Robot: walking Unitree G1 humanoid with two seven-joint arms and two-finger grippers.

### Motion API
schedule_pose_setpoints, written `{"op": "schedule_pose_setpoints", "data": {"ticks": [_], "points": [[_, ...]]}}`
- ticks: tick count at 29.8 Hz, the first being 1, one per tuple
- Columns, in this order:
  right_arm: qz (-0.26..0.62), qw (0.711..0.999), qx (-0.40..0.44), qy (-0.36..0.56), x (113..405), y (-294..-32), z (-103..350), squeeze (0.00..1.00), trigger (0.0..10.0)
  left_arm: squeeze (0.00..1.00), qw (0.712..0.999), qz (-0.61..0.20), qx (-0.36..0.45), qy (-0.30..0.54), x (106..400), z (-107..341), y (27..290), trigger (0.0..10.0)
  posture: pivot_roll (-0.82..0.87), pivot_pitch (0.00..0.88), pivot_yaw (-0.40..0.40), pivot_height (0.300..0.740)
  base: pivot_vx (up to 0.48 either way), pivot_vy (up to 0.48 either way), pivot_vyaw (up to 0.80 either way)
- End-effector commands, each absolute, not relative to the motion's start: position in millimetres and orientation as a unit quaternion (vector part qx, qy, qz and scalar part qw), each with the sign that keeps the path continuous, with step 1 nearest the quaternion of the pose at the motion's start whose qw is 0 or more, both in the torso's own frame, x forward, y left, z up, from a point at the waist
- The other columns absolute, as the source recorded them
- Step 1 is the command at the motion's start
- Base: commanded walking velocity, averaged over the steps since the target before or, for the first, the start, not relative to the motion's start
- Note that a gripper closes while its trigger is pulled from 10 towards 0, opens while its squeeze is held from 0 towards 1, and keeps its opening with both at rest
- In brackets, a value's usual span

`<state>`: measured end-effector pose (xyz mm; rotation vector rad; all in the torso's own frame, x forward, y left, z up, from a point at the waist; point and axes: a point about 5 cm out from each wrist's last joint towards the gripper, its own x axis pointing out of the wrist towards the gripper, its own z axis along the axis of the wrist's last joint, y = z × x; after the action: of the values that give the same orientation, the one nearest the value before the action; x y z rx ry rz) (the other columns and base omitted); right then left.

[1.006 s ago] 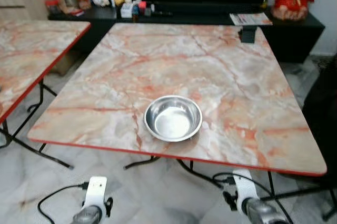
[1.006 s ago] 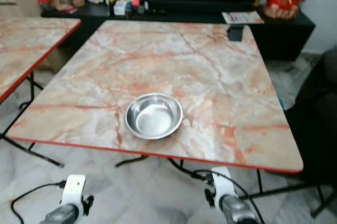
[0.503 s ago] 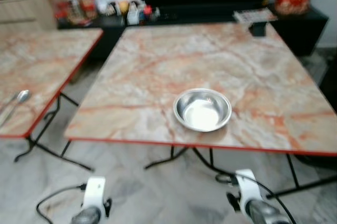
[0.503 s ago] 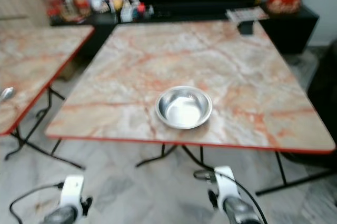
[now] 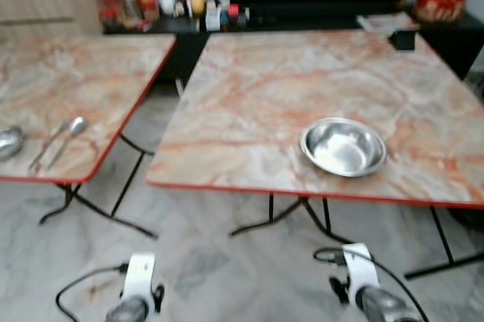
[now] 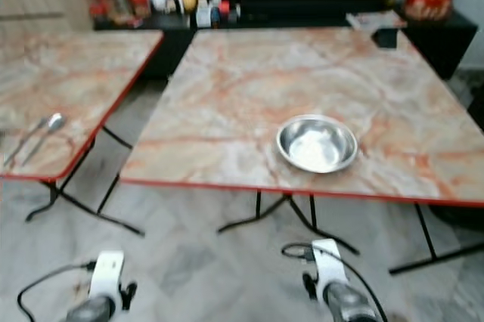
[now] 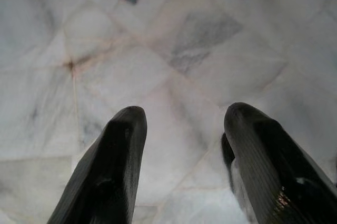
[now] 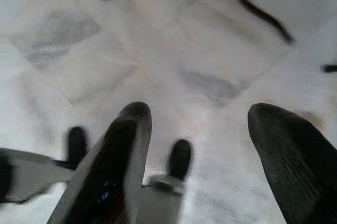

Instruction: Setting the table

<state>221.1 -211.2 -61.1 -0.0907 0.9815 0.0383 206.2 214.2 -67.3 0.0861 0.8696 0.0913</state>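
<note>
Left eye view: 2 marble tables; 1 steel bowl near the right table's front edge, 2 spoons on the left table. Left gripper and right gripper hang low, fingers spread, empty.

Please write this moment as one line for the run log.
bowl: on right table | spoons: on left table | left claw: open, empty | right claw: open, empty

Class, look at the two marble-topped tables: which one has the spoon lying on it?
The left table, beside the robot's left. A spoon lies near its front edge. The right table holds a steel bowl.
</note>
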Motion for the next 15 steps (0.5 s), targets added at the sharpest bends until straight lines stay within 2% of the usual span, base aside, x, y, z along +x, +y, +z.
{"op": "schedule_pose_setpoints", "data": {"ticks": [1,15], "points": [[0.020,0.883,-0.040,0.468,223.4,-209.0,-60.1,0.00,10.0,0.00,0.906,0.038,0.053,0.419,207.9,-66.2,214.8,10.0,-0.02,0.004,0.050,0.740,0.000,0.401,0.00],[0.018,0.883,-0.038,0.468,223.2,-209.0,-60.2,0.00,10.0,0.00,0.906,0.042,0.054,0.418,210.2,-63.9,219.8,10.0,-0.02,0.003,0.050,0.740,0.000,0.425,0.00]]}}
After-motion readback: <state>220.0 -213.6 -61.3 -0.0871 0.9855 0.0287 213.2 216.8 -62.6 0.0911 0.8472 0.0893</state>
